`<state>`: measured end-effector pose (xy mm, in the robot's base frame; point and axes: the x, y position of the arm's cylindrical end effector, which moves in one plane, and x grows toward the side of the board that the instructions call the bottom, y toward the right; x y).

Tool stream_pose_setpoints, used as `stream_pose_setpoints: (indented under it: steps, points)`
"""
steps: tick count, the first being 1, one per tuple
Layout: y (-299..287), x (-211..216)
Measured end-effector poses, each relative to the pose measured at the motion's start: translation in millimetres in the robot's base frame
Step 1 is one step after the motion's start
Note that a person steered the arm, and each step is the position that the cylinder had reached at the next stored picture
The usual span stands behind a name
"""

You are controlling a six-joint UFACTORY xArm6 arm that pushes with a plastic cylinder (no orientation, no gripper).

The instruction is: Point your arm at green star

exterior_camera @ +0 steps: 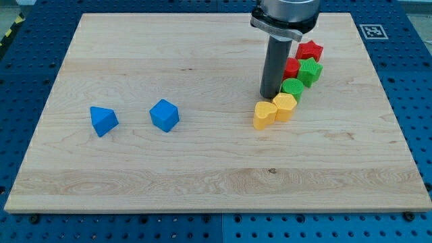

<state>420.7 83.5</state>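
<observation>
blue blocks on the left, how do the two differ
The leftmost blue block looks like a triangular wedge; the other blue block looks like a cube tilted onto a corner. The cube sits slightly higher in the view and nearer my tip. Both share one colour and stand apart.

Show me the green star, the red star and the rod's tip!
green star block (310, 70), camera view, on its top face
red star block (311, 49), camera view, on its top face
my tip (271, 96), camera view, the dark rod's very end
</observation>
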Motion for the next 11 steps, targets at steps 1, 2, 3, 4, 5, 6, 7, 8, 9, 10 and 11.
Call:
stream_pose_setpoints:
  steps: [1,2,3,4,5,6,7,8,9,10,11]
  points:
    - [-24.5,-21.2]
    - [-28.8,-61.5]
    - [-9.7,-112.6]
    - [31.0,-164.2]
    - [130.0,-164.6]
    - [182.5,-129.6]
    - [178.8,-87.3]
    - [131.4,-64.9]
    - [129.9,-62.9]
    - [129.9,-62.3]
    - [129.9,-55.3]
